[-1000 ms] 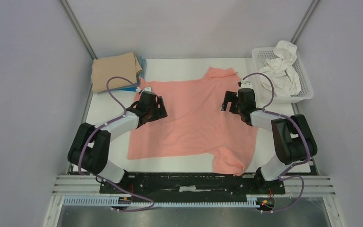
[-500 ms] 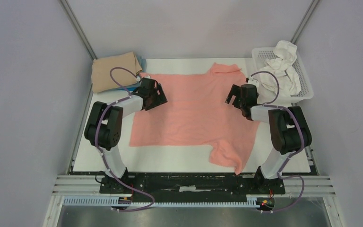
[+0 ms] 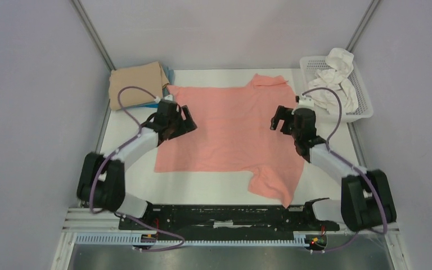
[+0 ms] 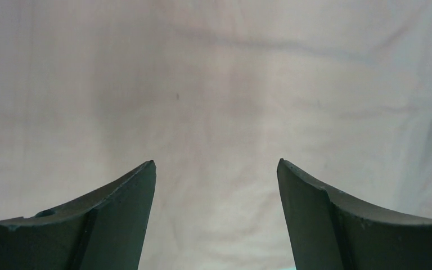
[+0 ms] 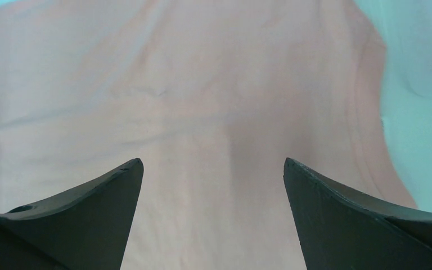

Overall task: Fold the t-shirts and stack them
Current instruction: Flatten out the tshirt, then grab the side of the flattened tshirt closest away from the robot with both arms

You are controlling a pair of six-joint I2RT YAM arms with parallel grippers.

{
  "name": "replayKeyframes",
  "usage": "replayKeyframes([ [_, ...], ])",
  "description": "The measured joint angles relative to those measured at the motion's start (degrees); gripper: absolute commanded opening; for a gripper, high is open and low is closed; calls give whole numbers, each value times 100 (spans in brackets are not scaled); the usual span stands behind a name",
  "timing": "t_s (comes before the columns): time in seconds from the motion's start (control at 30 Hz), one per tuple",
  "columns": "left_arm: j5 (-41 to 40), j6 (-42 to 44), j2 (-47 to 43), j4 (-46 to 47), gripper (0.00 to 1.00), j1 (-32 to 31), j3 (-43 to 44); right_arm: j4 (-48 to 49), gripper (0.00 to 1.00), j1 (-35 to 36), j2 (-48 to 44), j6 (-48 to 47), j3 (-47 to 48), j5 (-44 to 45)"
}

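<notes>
The salmon-pink t-shirt (image 3: pixel 230 132) lies spread on the white table, with one corner bunched at the near right (image 3: pixel 270 185). My left gripper (image 3: pixel 187 121) is open over its left part; in the left wrist view the gripper (image 4: pixel 216 163) has its jaws wide apart above pink cloth (image 4: pixel 214 84). My right gripper (image 3: pixel 277 119) is open over the shirt's right part; the right wrist view shows the gripper (image 5: pixel 214 160) empty above the cloth (image 5: pixel 202 84). The folded tan t-shirt (image 3: pixel 136 83) lies on the blue t-shirt (image 3: pixel 169 73) at the far left.
A white mesh basket (image 3: pixel 365 109) with white cloth (image 3: pixel 334 79) in it stands at the far right. Bare table (image 3: pixel 129 180) shows at the near left. Grey walls close in both sides and the back.
The pink shirt slid toward the far edge a second ago and has lain still since. Both grippers have risen a little.
</notes>
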Motion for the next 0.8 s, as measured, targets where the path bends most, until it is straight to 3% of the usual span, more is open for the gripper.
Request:
replayKeyframes([
  [0.17, -649, -435, -2618, -741, 84, -98, -1344, 109, 98, -9, -1910, 118, -1300, 44],
  [0.37, -1814, -1449, -4769, -2243, 84, -85, -2361, -48, 98, -11, -2999, 234, -2225, 22],
  [0.57, -2284, -2271, -5289, -2920, 83, -72, -3158, -116, 98, -11, -3198, 264, -2284, -11],
  [0.8, -2297, -2863, -4911, -2363, 64, -74, -3733, -122, 98, -11, -3198, 267, -2284, -7],
])
